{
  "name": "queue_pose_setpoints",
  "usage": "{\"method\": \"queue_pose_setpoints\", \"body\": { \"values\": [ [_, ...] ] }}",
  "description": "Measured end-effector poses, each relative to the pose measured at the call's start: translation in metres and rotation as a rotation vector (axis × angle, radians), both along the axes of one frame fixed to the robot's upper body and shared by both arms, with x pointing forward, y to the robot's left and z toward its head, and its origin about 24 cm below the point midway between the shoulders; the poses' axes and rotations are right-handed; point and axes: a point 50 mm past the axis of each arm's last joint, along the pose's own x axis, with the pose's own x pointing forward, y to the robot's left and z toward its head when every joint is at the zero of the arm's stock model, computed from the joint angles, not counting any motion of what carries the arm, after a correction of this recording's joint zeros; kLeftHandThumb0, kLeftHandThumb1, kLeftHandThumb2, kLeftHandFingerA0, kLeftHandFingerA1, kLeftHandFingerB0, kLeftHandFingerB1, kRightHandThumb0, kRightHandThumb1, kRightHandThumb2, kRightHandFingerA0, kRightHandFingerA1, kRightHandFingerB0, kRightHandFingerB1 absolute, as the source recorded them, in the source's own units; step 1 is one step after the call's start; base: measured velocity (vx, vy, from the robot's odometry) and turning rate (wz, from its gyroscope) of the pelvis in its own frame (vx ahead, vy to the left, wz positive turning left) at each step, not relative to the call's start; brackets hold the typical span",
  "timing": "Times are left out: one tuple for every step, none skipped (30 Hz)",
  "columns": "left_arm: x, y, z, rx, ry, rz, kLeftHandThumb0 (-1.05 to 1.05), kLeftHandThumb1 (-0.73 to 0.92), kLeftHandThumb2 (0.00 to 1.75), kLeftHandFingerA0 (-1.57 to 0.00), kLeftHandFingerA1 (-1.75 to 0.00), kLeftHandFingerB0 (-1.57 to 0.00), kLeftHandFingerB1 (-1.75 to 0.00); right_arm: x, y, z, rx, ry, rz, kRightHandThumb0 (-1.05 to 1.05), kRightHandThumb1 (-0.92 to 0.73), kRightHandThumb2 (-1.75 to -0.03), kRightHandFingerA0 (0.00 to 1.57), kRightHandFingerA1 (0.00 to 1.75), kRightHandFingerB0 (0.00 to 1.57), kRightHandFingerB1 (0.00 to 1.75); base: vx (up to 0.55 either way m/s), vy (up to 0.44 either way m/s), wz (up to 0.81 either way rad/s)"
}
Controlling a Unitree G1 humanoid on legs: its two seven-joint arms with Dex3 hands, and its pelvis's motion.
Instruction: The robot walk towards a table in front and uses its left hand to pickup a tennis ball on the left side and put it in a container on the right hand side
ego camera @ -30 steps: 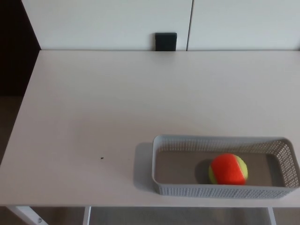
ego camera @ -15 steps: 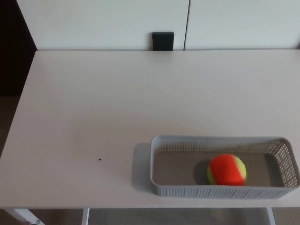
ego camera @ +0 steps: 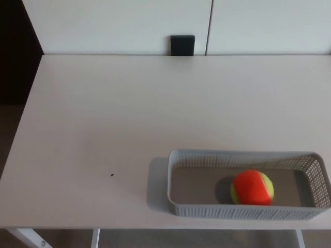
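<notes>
One tennis ball [ego camera: 252, 187], orange-red over most of its face with a yellow-green band on the upper right and the lower left edge, lies inside the container [ego camera: 243, 211], on its floor, right of the container's middle and nearer its front wall than its back wall. The left hand and the right hand are both outside the head view, so whether fingers are wide, narrow or holding anything cannot be told, and the ball's position relative to any finger cannot be told either.

One container: grey, long, rectangular, with perforated mesh walls and rounded corners. It sits on the table [ego camera: 129, 113] at the near right, its long side parallel to the table's near edge and just beside that edge; its right end runs to the picture's right border. It casts a soft shadow [ego camera: 158, 183] on the tabletop to its left.

Whether the ball or the container carries a brand mark cannot be told at this size.

One table, pale and matte, with a white table leg [ego camera: 31, 238] showing under the near left corner. One small dark speck [ego camera: 112, 174] on the tabletop, left of the container and well apart from it. One black square plate [ego camera: 182, 45] on the white wall panels [ego camera: 119, 26], just behind the table's far edge and beside a vertical seam.
</notes>
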Motion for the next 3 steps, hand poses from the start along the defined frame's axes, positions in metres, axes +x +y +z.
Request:
{"method": "queue_pose_setpoints", "body": {
  "values": [
    [0.0026,0.0010,0.0011,0.013,-0.010,-0.004,-0.45,0.56,0.71,-0.24,-0.43,-0.18,-0.38,0.0013,-0.0003,0.0008,-0.002,-0.006,-0.002,-0.36,-0.64,-0.59,0.60,0.40,0.46,0.36,0.00,0.000,0.00],
    [0.0043,0.0017,0.0018,0.024,-0.016,-0.006,-0.45,0.56,0.71,-0.24,-0.43,-0.18,-0.38,0.0024,-0.0003,0.0016,-0.003,-0.011,-0.003,-0.36,-0.64,-0.59,0.60,0.40,0.46,0.36,0.00,0.000,0.00],
    [0.0043,0.0017,0.0018,0.024,-0.016,-0.006,-0.45,0.56,0.71,-0.24,-0.43,-0.18,-0.38,0.0024,-0.0003,0.0016,-0.003,-0.011,-0.003,-0.36,-0.64,-0.59,0.60,0.40,0.46,0.36,0.00,0.000,0.00]
  ]
}}
